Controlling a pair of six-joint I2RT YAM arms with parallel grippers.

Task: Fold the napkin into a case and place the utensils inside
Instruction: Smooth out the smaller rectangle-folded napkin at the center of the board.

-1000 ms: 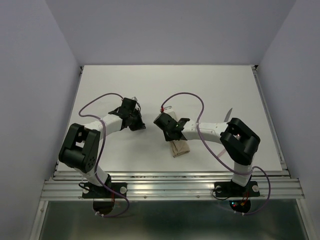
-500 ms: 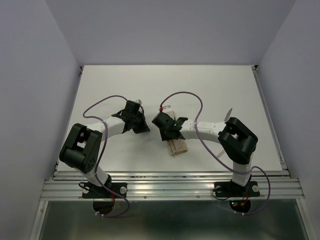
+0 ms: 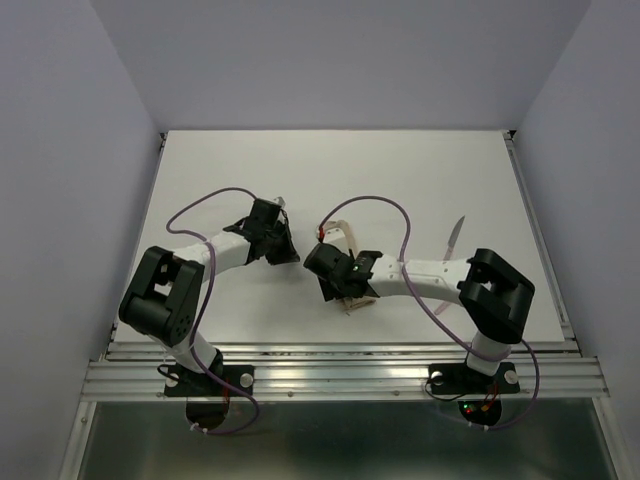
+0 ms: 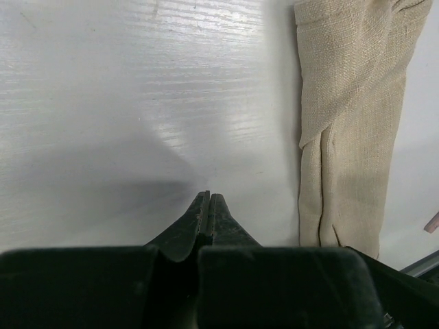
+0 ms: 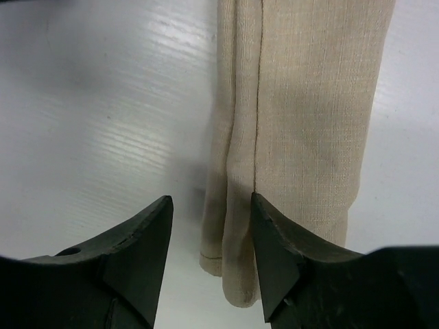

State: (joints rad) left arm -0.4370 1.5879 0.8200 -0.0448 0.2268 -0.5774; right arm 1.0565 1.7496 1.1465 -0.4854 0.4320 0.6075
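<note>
right gripper (image 5: pixel 210 205) parted, empty, over folded case (image 5: pixel 309 123), left gripper (image 4: pixel 208 200) clenched, empty, beside it

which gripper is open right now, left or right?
The right gripper: its jaws stand apart at the end of the folded beige-tan cloth case. The left gripper is pinched shut over the white table beside it.

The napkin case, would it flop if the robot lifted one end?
Probably floppy: the case is woven cloth, so it would likely droop. Nothing visibly holds its layered folds, so they might fall open. Lying flat, it shouldn't roll.
</note>
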